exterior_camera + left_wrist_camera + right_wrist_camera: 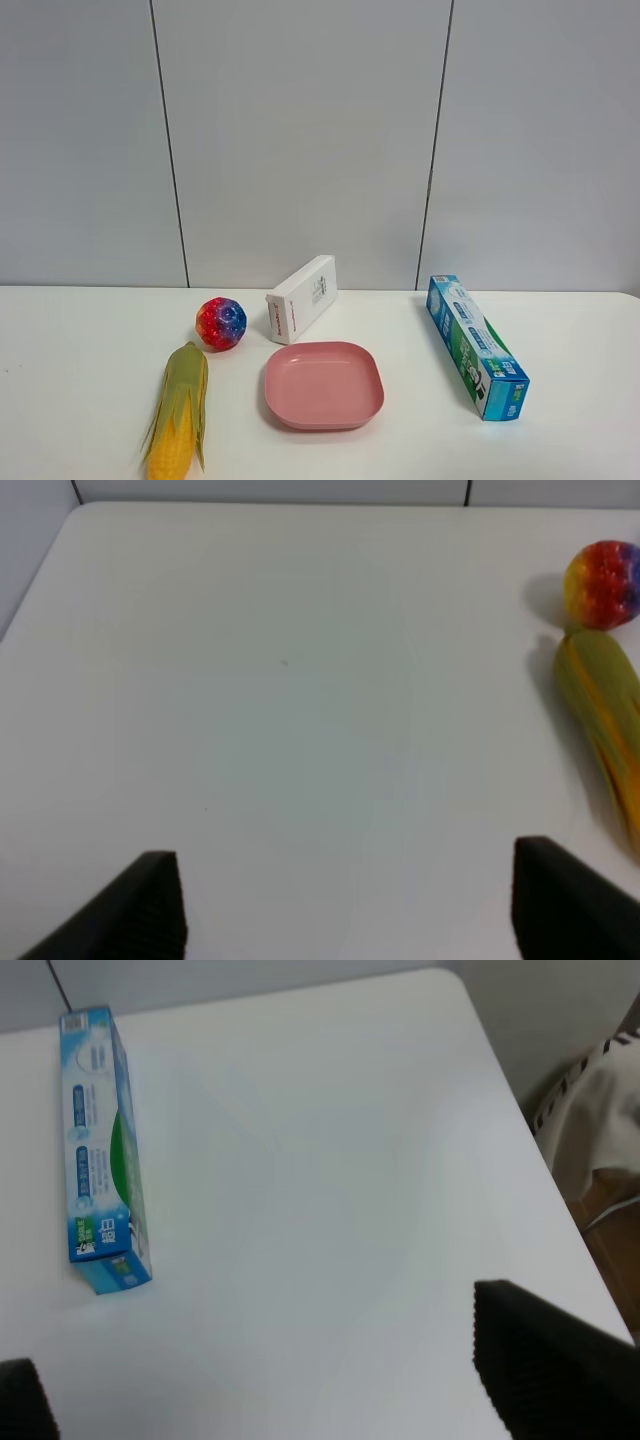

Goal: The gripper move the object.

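Corn [178,412] lies at table's front-left, husk tip just beside multicoloured ball [221,323], pink plate [323,384] to its right. Left gripper [345,905] jaws spread wide, empty. Best approach: descend mid-cob, fingers across width. Right gripper [260,1380] wide, moving near blue box [100,1150].

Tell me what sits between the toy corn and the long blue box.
The pink square plate sits between the yellow-green toy corn and the long blue box, seen in the exterior high view.

Corn [180,412] left of plate [323,384] — ball [221,323] behind corn.
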You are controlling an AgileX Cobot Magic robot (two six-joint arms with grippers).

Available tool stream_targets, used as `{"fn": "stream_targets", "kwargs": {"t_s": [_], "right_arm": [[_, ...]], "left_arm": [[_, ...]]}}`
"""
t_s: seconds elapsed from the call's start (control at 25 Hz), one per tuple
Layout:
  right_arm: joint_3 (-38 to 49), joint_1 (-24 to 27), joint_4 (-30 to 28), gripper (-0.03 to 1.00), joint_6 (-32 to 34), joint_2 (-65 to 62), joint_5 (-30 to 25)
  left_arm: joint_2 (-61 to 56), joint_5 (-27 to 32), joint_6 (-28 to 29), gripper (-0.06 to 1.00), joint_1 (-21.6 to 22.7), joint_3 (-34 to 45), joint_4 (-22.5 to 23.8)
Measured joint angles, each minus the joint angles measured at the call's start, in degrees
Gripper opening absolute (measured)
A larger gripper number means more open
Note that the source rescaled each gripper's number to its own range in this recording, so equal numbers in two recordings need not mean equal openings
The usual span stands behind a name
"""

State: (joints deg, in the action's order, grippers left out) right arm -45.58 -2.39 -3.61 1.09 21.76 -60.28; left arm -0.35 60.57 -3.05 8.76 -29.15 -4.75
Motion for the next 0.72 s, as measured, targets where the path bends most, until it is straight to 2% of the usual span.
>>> {"fn": "stream_targets", "kwargs": {"t_s": [0.32,0.48,0.72], "right_arm": [[12.0,0.4,5.4,0.85,1.5,-20.5,-3.4],[15.3,0.4,5.7,0.85,1.5,-21.9,-5.2],[17.4,0.4,3.0,0.85,0.0,-21.9,-1.0]], "left_arm": [[0.0,0.0,0.0,1.00,0.0,0.0,0.0],[0.0,0.0,0.0,1.00,0.0,0.0,0.0],[0.0,0.0,0.0,1.00,0.0,0.0,0.0]]}}
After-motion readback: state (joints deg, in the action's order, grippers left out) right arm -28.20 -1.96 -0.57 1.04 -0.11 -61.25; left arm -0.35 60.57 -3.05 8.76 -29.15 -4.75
